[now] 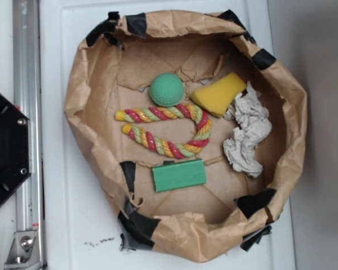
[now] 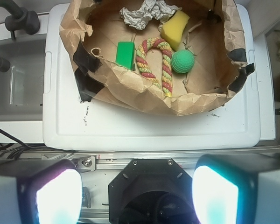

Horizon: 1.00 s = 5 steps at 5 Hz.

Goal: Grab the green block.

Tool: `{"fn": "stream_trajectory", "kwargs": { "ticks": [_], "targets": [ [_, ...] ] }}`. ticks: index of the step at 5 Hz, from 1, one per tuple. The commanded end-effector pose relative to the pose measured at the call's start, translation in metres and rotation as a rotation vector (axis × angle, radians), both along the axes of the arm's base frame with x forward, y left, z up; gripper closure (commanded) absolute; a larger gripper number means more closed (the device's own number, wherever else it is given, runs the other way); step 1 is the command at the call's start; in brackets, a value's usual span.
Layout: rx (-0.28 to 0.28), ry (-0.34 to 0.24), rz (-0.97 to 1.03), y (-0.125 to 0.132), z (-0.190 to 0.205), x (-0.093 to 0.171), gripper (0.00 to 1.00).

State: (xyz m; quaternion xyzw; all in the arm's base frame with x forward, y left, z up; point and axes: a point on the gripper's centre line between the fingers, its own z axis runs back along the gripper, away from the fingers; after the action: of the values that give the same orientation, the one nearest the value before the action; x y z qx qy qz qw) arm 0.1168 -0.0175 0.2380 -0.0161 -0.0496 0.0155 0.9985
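A brown paper nest (image 1: 84, 101), crumpled up into a shallow bowl with a rolled rim and patched with strips of black tape (image 1: 138, 224), sits on a white plastic surface (image 1: 73, 214). Five things lie inside it. The green block (image 1: 179, 175), a flat rectangular slab, rests on the paper floor near the lower rim in the overhead view, lying level and clear of the others. Just above it, a rope toy (image 1: 169, 130) twisted in red, yellow and green bends into a U shape, its two ends pointing left. A round green dimpled ball (image 1: 167, 89) sits touching the rope's upper strand. To the right of the ball lies a yellow wedge-shaped sponge (image 1: 218, 94), and beside that, against the right wall, a wad of crumpled grey-white paper (image 1: 247, 135).

The wrist camera looks at the nest from well back, across the white surface. In it the green block (image 2: 125, 54) appears at the left of the nest, beside the rope toy. The gripper (image 2: 136, 191) hangs far from the nest, over the edge of the table near a metal rail (image 1: 27, 140) and the robot's black base (image 1: 5, 149). Its two fingers (image 2: 60, 198) show at the bottom corners of that view, spread wide apart, holding nothing
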Motion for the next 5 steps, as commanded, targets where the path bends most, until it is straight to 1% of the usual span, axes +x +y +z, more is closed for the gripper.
{"fn": "stream_trajectory", "kwargs": {
  "ticks": [1,2,3,4,5],
  "targets": [
    [0.000,0.000,0.000,0.000,0.000,0.000,0.00],
    [0.039,-0.095,0.043,0.002,-0.029,0.038,0.00],
    [0.033,-0.089,0.095,0.006,-0.060,0.072,0.00],
    [-0.066,-0.112,0.143,0.001,-0.087,0.108,0.00],
    [-0.086,-0.083,0.309,0.006,-0.103,0.125,0.00]
  ]
}}
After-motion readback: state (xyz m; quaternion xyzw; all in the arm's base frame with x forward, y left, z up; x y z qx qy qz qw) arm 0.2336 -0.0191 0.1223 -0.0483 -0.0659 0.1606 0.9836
